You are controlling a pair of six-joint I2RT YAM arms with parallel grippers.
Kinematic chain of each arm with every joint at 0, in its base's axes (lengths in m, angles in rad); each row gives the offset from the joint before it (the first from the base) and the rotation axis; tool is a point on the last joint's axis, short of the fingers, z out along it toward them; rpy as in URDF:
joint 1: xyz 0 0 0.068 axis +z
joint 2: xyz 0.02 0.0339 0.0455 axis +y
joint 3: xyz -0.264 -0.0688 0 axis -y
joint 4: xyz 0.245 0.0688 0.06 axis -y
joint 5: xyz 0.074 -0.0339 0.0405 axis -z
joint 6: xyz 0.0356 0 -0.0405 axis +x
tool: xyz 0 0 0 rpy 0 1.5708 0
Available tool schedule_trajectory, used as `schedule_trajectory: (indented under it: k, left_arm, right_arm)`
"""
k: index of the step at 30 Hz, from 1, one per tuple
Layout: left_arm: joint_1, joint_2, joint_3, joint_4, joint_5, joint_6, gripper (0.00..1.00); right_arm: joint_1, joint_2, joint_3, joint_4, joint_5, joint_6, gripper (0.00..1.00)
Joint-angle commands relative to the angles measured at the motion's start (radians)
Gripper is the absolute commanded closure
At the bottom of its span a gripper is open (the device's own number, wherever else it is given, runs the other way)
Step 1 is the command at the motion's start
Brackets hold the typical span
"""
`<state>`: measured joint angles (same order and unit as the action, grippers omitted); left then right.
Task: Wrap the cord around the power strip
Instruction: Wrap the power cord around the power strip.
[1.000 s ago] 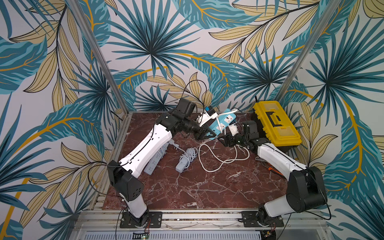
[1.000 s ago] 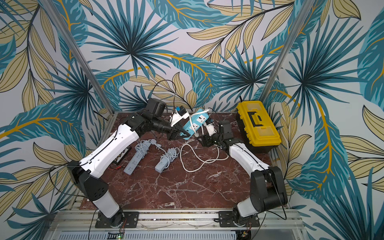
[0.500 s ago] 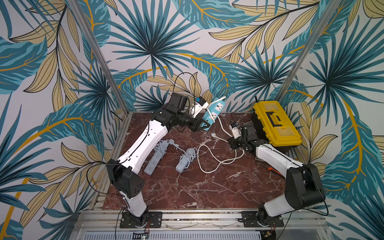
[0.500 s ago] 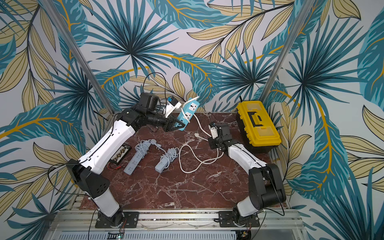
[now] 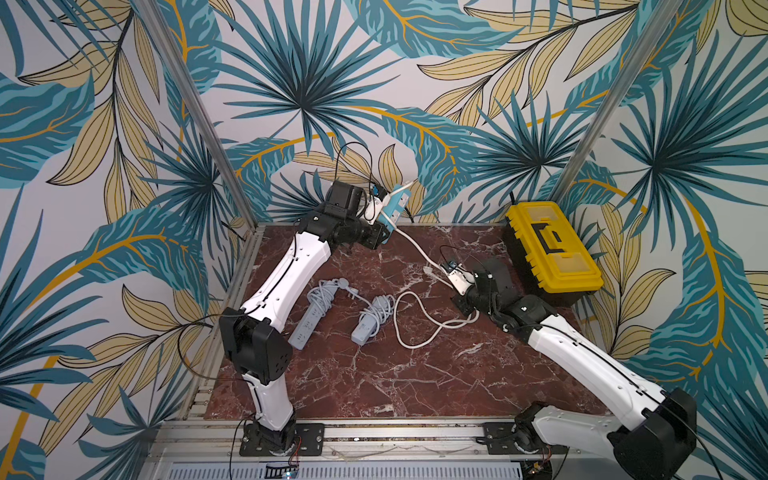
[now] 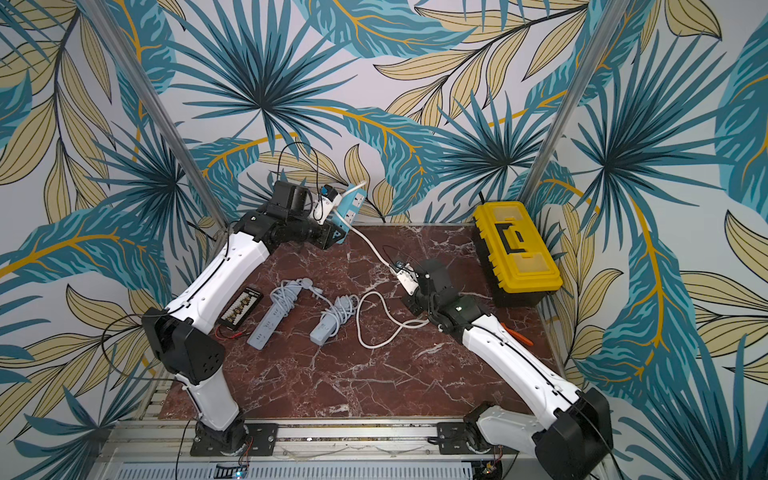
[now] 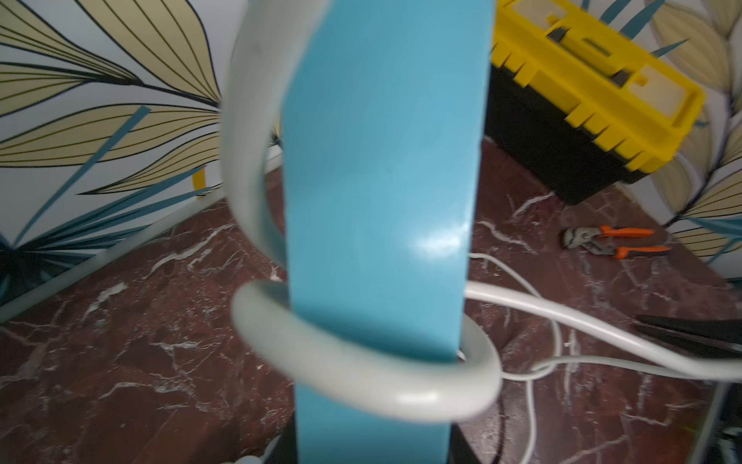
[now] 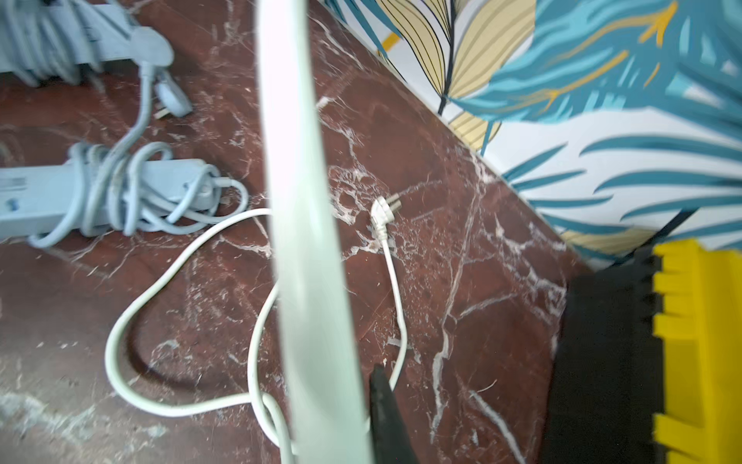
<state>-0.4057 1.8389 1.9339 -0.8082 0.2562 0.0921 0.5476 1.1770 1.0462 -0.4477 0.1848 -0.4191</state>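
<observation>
Left arm (image 5: 291, 274) extended high, left gripper (image 5: 384, 224) clamping blue power strip (image 5: 400, 201) aloft, right arm (image 5: 582, 357) raised too, right gripper (image 5: 445, 272) pinching white cord (image 5: 415, 245), yellow toolbox (image 5: 552, 245) closed.

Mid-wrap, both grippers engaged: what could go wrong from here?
The white cord runs nearly straight from the blue power strip to the shut right gripper. A harder pull might twist the strip out of the left gripper, which grips it near one end.
The loop around the strip sits loose and could slip off.
Slack on the table lies beside a wrapped grey strip and may drag it.
</observation>
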Motion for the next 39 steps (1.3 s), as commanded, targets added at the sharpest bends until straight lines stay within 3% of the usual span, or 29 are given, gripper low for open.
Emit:
schedule_trajectory:
  k: [1, 3, 9, 14, 19, 24, 28, 33, 39]
  left_arm:
    - [-0.047, 0.068, 0.017, -0.011, -0.260, 0.168, 1.00]
    - [-0.083, 0.086, -0.021, -0.012, -0.246, 0.237, 1.00]
    - [-0.171, 0.026, -0.188, -0.011, -0.036, 0.423, 1.00]
    - [-0.200, -0.043, -0.287, -0.031, 0.039, 0.528, 1.00]
    - [-0.203, -0.073, -0.302, -0.058, 0.103, 0.538, 1.00]
    - [-0.217, -0.108, -0.318, -0.065, 0.248, 0.546, 1.00]
    - [-0.226, -0.130, -0.337, -0.065, 0.299, 0.543, 1.00]
    - [-0.223, -0.107, -0.329, -0.067, 0.238, 0.492, 1.00]
    - [-0.215, -0.103, -0.281, -0.079, 0.364, 0.417, 1.00]
  right_arm:
    - [0.037, -0.032, 0.109, -0.186, 0.060, -0.176, 1.00]
    - [0.042, -0.017, 0.205, -0.240, 0.038, -0.233, 1.00]
    - [0.041, 0.076, 0.418, -0.275, 0.029, -0.312, 1.00]
    - [0.041, 0.183, 0.563, -0.383, 0.053, -0.345, 1.00]
    - [0.038, 0.246, 0.615, -0.416, 0.071, -0.359, 1.00]
    - [-0.023, 0.319, 0.673, -0.421, 0.035, -0.351, 1.00]
    - [-0.118, 0.383, 0.753, -0.403, -0.086, -0.314, 1.00]
    - [-0.187, 0.447, 0.821, -0.346, -0.205, -0.268, 1.00]
    - [-0.269, 0.495, 0.811, -0.249, -0.339, -0.105, 1.00]
